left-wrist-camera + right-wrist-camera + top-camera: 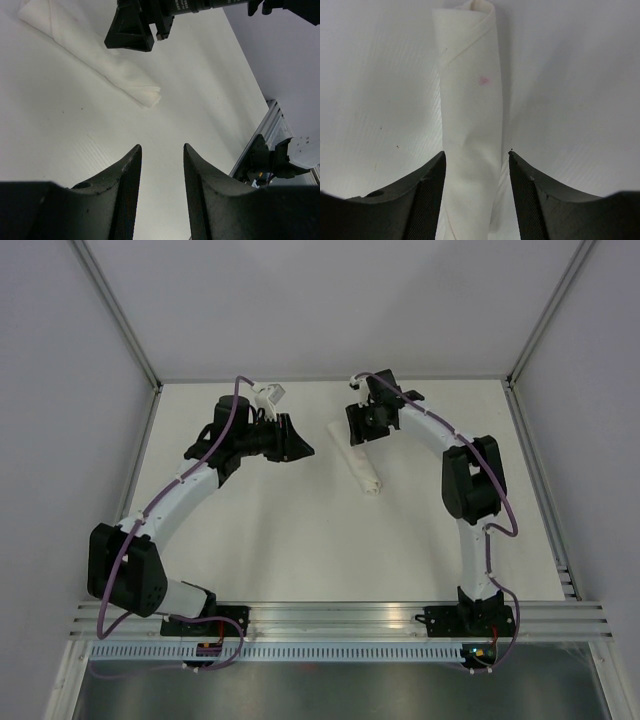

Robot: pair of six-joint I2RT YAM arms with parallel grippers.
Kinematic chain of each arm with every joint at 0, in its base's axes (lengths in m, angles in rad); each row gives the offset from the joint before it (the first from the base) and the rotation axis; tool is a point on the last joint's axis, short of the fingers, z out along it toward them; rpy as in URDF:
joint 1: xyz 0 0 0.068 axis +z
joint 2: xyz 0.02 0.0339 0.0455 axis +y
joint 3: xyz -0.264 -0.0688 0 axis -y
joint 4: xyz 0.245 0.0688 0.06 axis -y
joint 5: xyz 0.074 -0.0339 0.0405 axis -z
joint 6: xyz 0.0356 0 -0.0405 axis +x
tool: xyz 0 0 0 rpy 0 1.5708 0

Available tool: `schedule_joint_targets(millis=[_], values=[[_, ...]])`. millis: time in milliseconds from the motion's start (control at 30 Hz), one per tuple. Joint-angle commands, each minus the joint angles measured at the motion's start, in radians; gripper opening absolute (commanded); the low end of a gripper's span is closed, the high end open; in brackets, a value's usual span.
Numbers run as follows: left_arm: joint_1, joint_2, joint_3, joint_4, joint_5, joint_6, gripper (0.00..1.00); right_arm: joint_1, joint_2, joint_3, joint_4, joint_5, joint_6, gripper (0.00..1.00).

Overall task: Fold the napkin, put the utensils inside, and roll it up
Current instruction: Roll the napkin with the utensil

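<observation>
Straddling 1 rolled napkin (470, 100), R hand (476, 155) open; L hand (161, 147) open.

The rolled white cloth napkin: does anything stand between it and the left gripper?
Nothing visible does. Only bare cream tabletop lies between the open left gripper and the rolled white cloth napkin. The black right gripper straddles the roll's far part, not in that path.
</observation>
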Motion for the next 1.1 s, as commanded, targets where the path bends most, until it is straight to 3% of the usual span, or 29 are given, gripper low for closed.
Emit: schedule_joint_targets(millis=[0, 133, 333, 533, 767, 1067], values=[[-0.001, -0.01, 0.031, 0.002, -0.014, -0.02, 0.44, -0.06, -0.111, -0.009, -0.024, -0.073, 0.009, 0.6], [-0.001, -0.039, 0.02, -0.01, -0.031, -0.006, 0.44, -0.173, -0.229, -0.087, 0.004, -0.15, -0.02, 0.62], [-0.001, -0.107, 0.008, -0.066, -0.073, 0.035, 0.45, -0.333, -0.5, -0.346, 0.117, -0.21, -0.078, 0.72], [-0.001, -0.161, 0.032, -0.134, -0.066, 0.069, 0.45, -0.5, -0.697, -0.47, 0.052, -0.301, -0.179, 0.79], [-0.001, -0.227, -0.011, -0.147, -0.097, 0.092, 0.45, -0.597, -0.891, -0.63, 0.071, -0.299, -0.212, 0.92], [-0.001, -0.288, -0.072, -0.11, -0.091, 0.12, 0.45, -0.64, -0.91, -0.674, 0.081, -0.31, -0.225, 0.98]])
